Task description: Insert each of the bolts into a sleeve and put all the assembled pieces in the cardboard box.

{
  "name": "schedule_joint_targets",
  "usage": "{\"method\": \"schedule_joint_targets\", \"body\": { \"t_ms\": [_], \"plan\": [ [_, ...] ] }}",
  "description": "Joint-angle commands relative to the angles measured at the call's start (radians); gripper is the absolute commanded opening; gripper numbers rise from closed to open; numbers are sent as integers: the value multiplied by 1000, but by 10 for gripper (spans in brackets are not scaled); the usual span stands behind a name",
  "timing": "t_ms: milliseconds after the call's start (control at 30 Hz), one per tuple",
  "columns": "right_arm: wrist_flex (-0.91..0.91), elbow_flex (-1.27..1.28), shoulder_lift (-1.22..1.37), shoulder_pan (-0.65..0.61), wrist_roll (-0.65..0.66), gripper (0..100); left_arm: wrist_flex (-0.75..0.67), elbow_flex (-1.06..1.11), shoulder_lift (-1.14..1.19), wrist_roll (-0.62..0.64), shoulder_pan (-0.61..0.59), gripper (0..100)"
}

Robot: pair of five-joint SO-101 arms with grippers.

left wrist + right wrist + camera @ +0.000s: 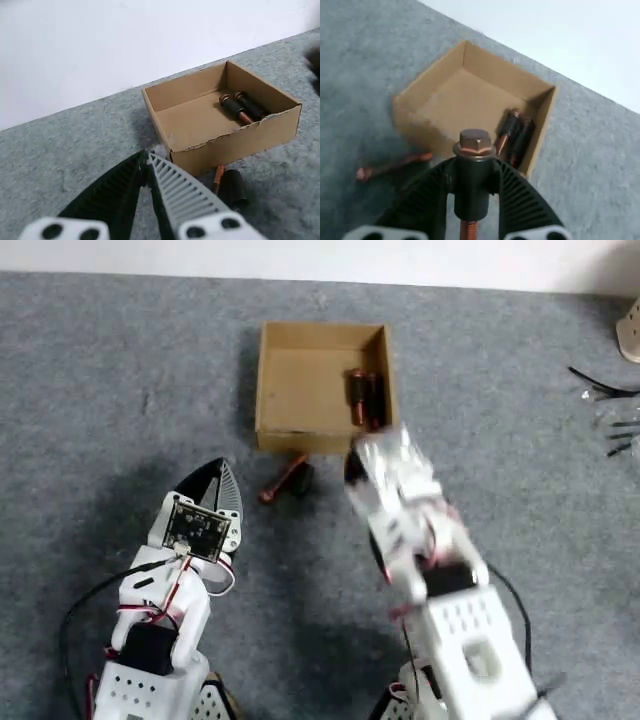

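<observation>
Assembled pieces [365,400] lie in the cardboard box [262,390], with a bolt [280,483] and sleeve [302,480] just outside its near wall.

The right arm [410,510] is a smear in the high view, sitting over the box's [300,390] 5 o'clock corner. The held bolt [474,142]: shank cut off at the frame edge. The loose bolt [395,165] is just a blur. Black bits [610,420] at the table's [120,390] 3 o'clock are too small to tell. White thing [630,335] at 2 o'clock, cut off.

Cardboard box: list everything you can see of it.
The cardboard box is brown, shallow, roughly square and open-topped, with a ragged upper edge on its near wall. It sits flat on the grey mat. Two assembled pieces lie inside along one side wall; a loose bolt and sleeve lie just outside the near wall.
</observation>
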Motion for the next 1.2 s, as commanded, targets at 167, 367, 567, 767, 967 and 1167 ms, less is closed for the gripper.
{"method": "schedule_joint_targets", "body": {
  "t_ms": [167, 367, 567, 767, 967, 1167],
  "plan": [
    [-41, -711, 803, 31, -117, 5, 3, 19, -8, -6, -8, 8],
    [-39, -1035, 1211, 67, -235, 6, 3, 19, -8, -6, -7, 8],
    [-35, -1194, 1354, 82, -239, 6, 3, 19, -8, -6, -2, 10],
    [85, -1201, 1369, 77, -241, 43, 3, 19, -8, -6, -2, 10],
    [150, -1199, 1368, 79, -238, 237, 3, 19, -8, -6, -2, 10],
    [297, -1204, 1316, 99, -242, 245, 3, 19, -8, -6, -5, 10]
  ]
}}
